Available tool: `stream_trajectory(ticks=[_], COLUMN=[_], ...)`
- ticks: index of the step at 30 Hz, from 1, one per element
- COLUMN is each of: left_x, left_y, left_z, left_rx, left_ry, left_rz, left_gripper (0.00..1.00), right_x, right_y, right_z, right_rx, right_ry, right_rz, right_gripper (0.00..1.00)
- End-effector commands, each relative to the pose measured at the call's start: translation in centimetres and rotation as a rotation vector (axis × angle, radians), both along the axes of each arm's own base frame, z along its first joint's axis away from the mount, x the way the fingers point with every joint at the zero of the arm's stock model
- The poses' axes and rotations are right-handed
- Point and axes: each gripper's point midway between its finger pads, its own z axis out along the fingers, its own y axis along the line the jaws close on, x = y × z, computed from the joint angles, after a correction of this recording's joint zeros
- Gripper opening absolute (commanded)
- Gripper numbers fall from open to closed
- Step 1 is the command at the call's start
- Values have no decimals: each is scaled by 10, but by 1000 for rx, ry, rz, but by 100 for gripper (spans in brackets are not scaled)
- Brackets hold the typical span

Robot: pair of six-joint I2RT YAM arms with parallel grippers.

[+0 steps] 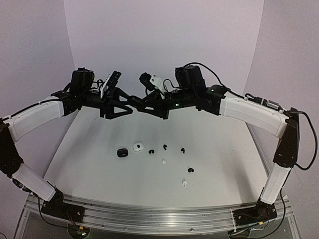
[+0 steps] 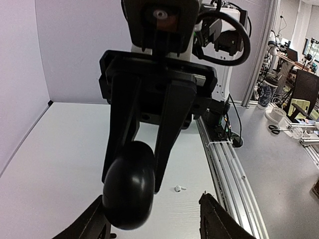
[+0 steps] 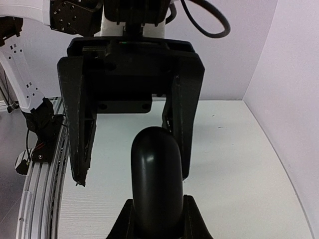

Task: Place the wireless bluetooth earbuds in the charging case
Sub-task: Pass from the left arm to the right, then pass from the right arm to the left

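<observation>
Raised above the counter (image 1: 89, 159), the right hand (image 3: 157, 221) is clamped on a black case (image 3: 155, 169), with the left hand (image 2: 152, 224) spread apart around it.

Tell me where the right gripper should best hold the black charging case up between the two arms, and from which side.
Probably the rounded end nearest the right gripper, pads on opposite sides, coming end-on along its length. The black charging case is a long, smooth pebble, and its far end lies inside the open left gripper, so that end is crowded.
</observation>
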Motion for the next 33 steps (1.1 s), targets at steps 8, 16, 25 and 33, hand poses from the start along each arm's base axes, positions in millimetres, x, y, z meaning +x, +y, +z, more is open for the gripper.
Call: stream_trajectory(ticks=[8, 16, 25, 33], left_x=[13, 11, 8, 1], left_y=[-2, -10, -10, -8], left_z=[16, 23, 23, 24], left_rx=[-1, -23, -26, -29], left_ry=[-100, -122, -137, -151], left_rz=[54, 40, 19, -3], left_gripper=[43, 32, 3, 0], right_x=[-11, -11, -9, -9], right_y=[-8, -7, -6, -4], right_z=[36, 36, 35, 25], right_rx=[55, 56, 51, 39], right_ry=[-61, -62, -65, -38], right_rz=[1, 4, -3, -1], right_gripper=[0, 0, 0, 11])
